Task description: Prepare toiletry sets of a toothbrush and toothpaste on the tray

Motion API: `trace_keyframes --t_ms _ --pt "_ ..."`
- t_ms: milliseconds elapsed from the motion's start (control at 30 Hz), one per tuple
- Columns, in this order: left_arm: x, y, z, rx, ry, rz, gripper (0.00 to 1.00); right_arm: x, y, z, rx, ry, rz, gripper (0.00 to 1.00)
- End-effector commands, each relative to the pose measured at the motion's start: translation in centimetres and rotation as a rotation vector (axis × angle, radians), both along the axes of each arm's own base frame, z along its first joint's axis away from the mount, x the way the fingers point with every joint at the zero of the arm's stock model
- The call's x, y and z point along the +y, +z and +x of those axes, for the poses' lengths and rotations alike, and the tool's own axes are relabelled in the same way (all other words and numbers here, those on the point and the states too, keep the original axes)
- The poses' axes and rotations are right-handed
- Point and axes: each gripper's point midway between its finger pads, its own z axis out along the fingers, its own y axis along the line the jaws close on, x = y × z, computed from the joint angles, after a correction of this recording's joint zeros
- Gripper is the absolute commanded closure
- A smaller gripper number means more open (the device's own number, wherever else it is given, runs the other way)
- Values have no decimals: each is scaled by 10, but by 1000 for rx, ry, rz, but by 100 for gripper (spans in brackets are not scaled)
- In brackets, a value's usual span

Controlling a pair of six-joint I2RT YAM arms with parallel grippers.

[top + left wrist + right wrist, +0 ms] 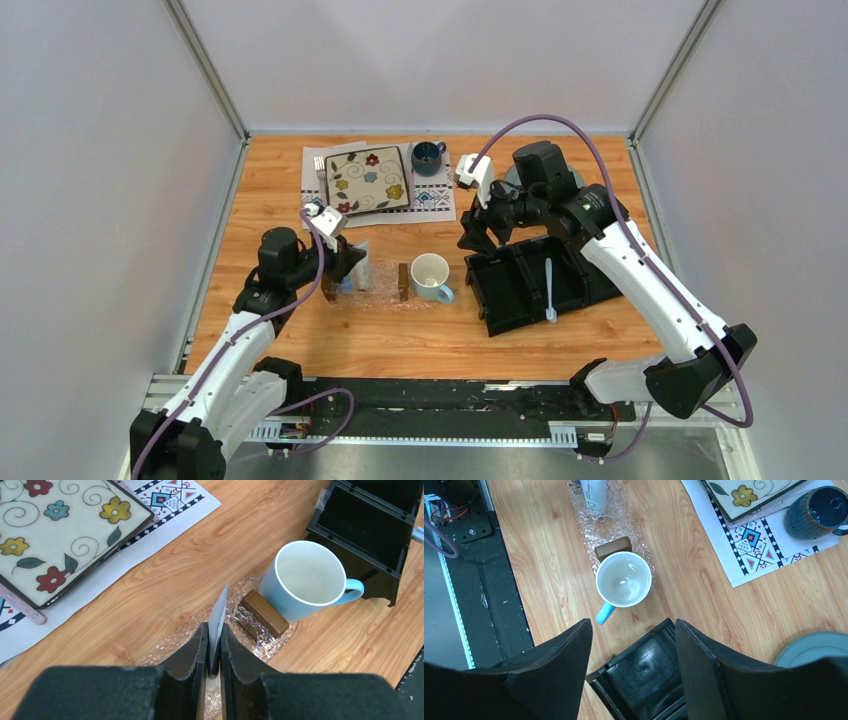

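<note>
My left gripper [349,266] is shut on the flat end of a whitish-silver tube [361,264] and holds it upright over the left half of the clear textured tray [380,294]. In the left wrist view the jaws [214,631] pinch the tube [219,611] above the tray [250,636]. A speck of blue shows beside the gripper; I cannot tell whether it is the blue tube. The white toothbrush [549,290] lies in the black organizer [520,300]. My right gripper [476,238] is open and empty above the organizer's far left corner [644,670].
A white mug with a blue handle [431,277] stands against the tray's right wooden end piece [403,281]. A flowered plate [368,180] on a patterned mat and a dark blue mug [428,157] are at the back. A grey plate [814,649] lies behind the organizer.
</note>
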Motion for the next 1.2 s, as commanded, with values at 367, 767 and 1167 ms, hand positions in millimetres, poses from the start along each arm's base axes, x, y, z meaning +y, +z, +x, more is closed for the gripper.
trace_keyframes --t_ms 367,767,1167 --pt "-2 11 2 -59 -31 -4 70 -2 16 1 -62 1 27 34" --pt "5 47 0 -135 10 -11 57 -5 13 1 -57 -7 11 34" --pt "5 109 -16 -185 -2 -48 50 -32 -8 16 -82 -149 -101 35"
